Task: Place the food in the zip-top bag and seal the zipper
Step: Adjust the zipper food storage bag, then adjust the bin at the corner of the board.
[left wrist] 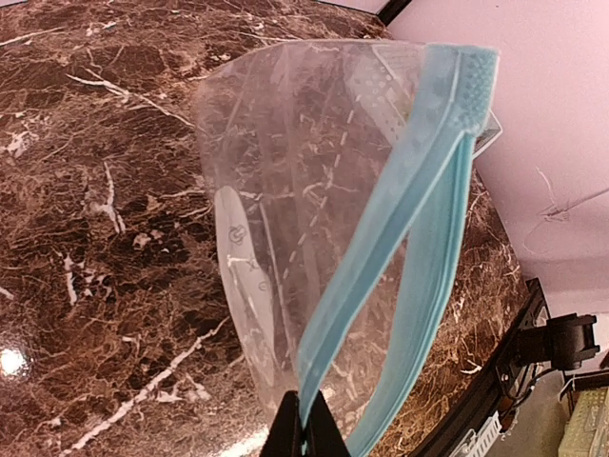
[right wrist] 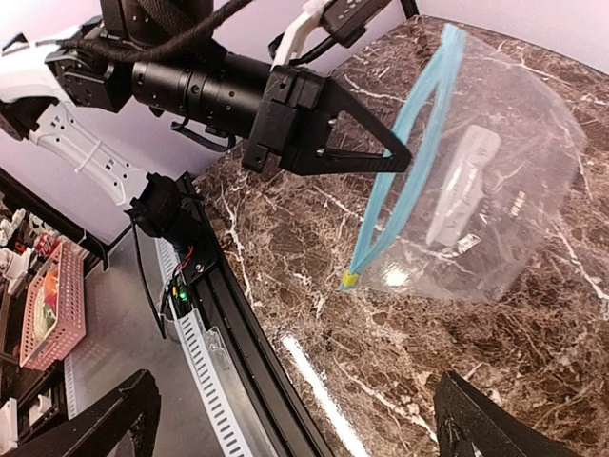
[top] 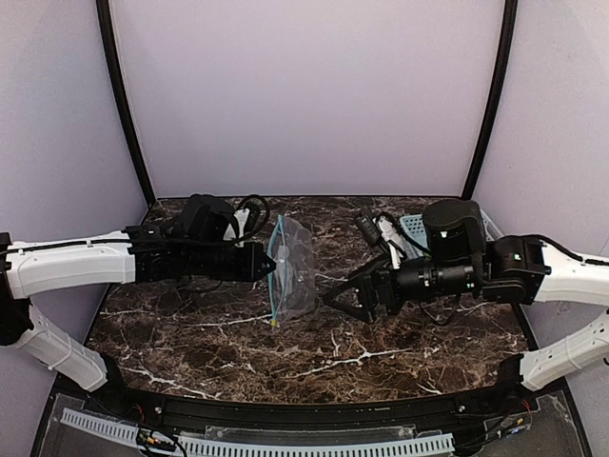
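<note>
Holding the zip-top bag (top: 297,267) on edge with the left tool (top: 267,262), pinched together on the zipper (left wrist: 457,81) near the middle. Resting, as far as can be told, by one lower corner on the tabletop (top: 209,343), out in the middle between the two arms. Showing the mouth parted: two teal lips apart along most of their length, joined at the far corner. Hovering near the bag's other side with the right tool (top: 330,295), fingers spread wide and gripping nothing. Finding nothing inside the bag but its own whitish print. No food in view anywhere; possibly hidden behind the right arm, by the light-blue basket (top: 412,227). Judging the task barely begun: bag presented and opened, nothing loaded, zipper unsealed. Left to do: fetching each fruit, dropping it through the mouth, then pressing the strip shut along its whole length.
</note>
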Available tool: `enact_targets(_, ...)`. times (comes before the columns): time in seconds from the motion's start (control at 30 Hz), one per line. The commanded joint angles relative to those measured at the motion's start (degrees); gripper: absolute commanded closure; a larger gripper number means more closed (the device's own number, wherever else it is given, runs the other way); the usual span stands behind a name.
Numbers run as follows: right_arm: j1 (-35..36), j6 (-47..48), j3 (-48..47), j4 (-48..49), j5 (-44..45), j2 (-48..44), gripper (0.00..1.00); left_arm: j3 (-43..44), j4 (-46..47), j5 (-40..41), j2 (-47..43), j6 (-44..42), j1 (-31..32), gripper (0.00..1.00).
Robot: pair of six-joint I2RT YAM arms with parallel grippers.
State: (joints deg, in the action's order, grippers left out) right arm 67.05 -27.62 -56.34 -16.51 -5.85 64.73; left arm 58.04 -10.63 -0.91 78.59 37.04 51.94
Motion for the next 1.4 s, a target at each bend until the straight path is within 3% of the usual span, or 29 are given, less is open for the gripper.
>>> enact_targets(0.0,-5.31,1.07,0.02,-1.88,3.2,-4.12,0.01,-0.17,-4.84,-0.9,-4.21,-2.79,-2.22,0.99)
enact_targets(0.23,-26.97,-4.62,-0.78,-9.08,5.41,-2.49,0.05,-1.85,-8.07,-0.91,-7.09,-4.23,-4.01,0.99)
enact_targets(0.37,-39.15,-5.31,-0.79,-9.12,3.33,3.37,0.12,-2.98,-8.36,-1.42,-8.9,-3.55,-4.15,0.99)
enact_targets(0.5,-46.36,-5.51,-2.44,-9.33,4.59,11.33,0.19,-5.22,-8.53,-0.55,-12.1,-2.15,-4.19,0.99)
enact_targets(0.77,-49.91,-6.0,-7.48,-10.51,13.25,22.91,0.22,-9.84,-9.98,2.93,-18.05,-0.02,-4.23,0.99)
enact_targets(0.93,-50.0,-7.89,-7.24,-9.72,13.7,26.74,0.22,-11.47,-10.13,3.77,-19.94,0.81,-4.23,0.99)
enact_targets(1.13,-50.0,-7.64,-1.86,-4.39,7.84,26.14,0.22,-11.5,-10.71,4.08,-20.59,0.54,-4.23,0.99)
enact_targets(1.37,-49.47,3.17,4.05,0.52,-5.51,21.3,0.21,-12.38,-10.18,4.36,-20.8,0.57,-4.23,0.99)
